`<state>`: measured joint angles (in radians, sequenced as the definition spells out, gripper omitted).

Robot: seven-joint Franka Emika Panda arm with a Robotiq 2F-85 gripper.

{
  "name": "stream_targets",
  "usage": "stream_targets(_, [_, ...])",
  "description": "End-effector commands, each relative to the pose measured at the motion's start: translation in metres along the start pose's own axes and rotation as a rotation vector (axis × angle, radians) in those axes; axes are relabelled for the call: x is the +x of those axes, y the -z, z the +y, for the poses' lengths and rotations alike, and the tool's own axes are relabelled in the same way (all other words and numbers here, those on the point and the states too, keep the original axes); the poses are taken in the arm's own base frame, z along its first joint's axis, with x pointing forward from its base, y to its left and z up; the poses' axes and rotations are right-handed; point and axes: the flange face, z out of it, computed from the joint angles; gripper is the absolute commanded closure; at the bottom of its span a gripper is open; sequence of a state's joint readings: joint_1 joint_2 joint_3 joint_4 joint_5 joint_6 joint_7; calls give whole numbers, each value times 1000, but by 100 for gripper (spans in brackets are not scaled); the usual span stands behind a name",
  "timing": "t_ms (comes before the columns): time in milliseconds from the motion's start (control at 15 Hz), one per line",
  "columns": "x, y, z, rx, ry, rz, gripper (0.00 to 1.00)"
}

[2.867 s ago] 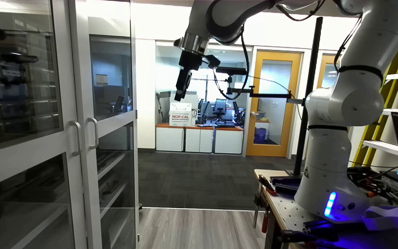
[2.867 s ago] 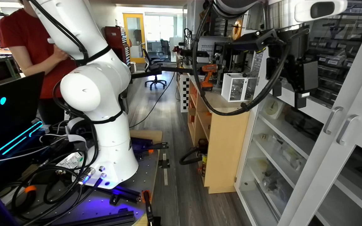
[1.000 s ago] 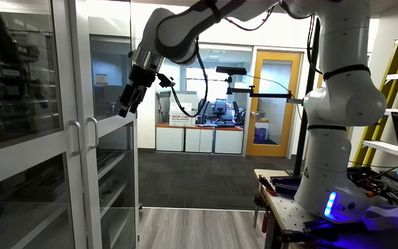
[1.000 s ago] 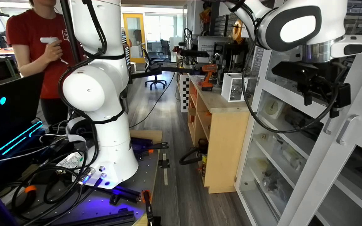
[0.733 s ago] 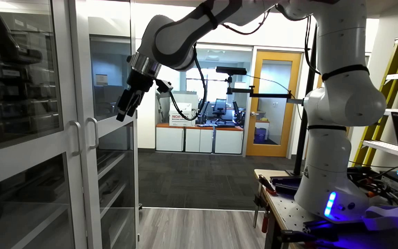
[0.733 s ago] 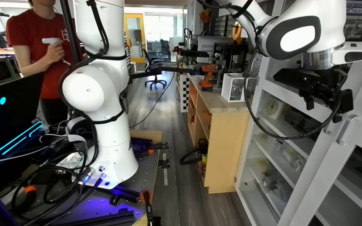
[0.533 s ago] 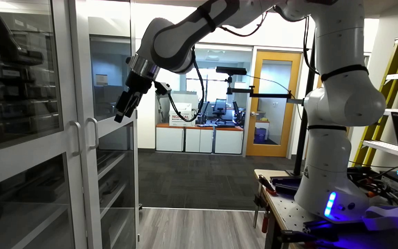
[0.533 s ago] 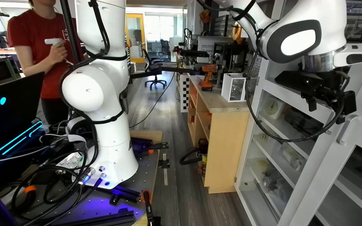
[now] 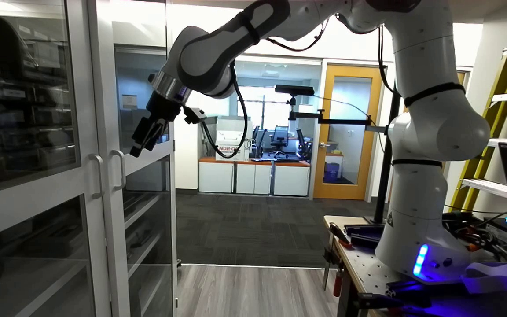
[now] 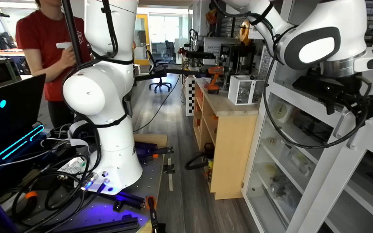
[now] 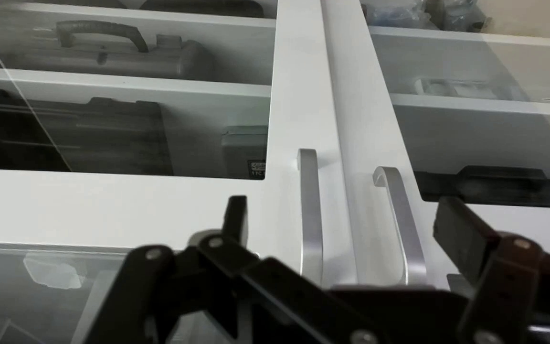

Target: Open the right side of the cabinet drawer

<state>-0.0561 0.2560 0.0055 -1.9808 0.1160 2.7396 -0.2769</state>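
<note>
In an exterior view the light grey cabinet [image 9: 60, 188] fills the left of the frame: first its left-hand glass door [image 9: 16, 204], then, left of centre, the right-hand glass door [image 9: 118, 237] to be pulled, both closed. Just right of that door's bar handle [image 9: 123, 171] hangs the hand [image 9: 142, 149], released, its fingers [image 11: 233, 217] spread and holding nothing. In the wrist view both handles stand between the fingers, so clenching from this line could trap the two together or take the left-hand handle [image 9: 100, 176] by mistake; reaching too deep, with the distance hard to judge, could knock the door. The cable [image 10: 326, 145] looped by the hand, lower right in an exterior view, might snag a handle.

Farther right, the arm [image 9: 315, 17] crosses the top of the frame, likely in the door's swing. Then come a camera [image 9: 294, 90] and its black pole [image 9: 384, 185], at lower right the bench [image 9: 365, 268] with a clamp [image 9: 337, 283] at its edge, and a stepladder [image 9: 486, 186] far right, all well apart from the door.
</note>
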Motion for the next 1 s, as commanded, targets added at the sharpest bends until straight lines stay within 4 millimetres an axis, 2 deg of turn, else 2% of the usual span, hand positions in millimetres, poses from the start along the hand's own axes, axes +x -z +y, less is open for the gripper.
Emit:
stream_targets(0, [18,-12,5,16,9,31,0])
stream_targets(333, [35,-27,4,24,14,46,0])
stream_targets(467, [39,-31,4,27,17,51,3])
stream_targets(533, [41,-33,4,27,19,53,27])
stream_targets(667, [44,-34,6,18,13,44,30])
stream_targets(933, [42,-28,10,8,4,32,56])
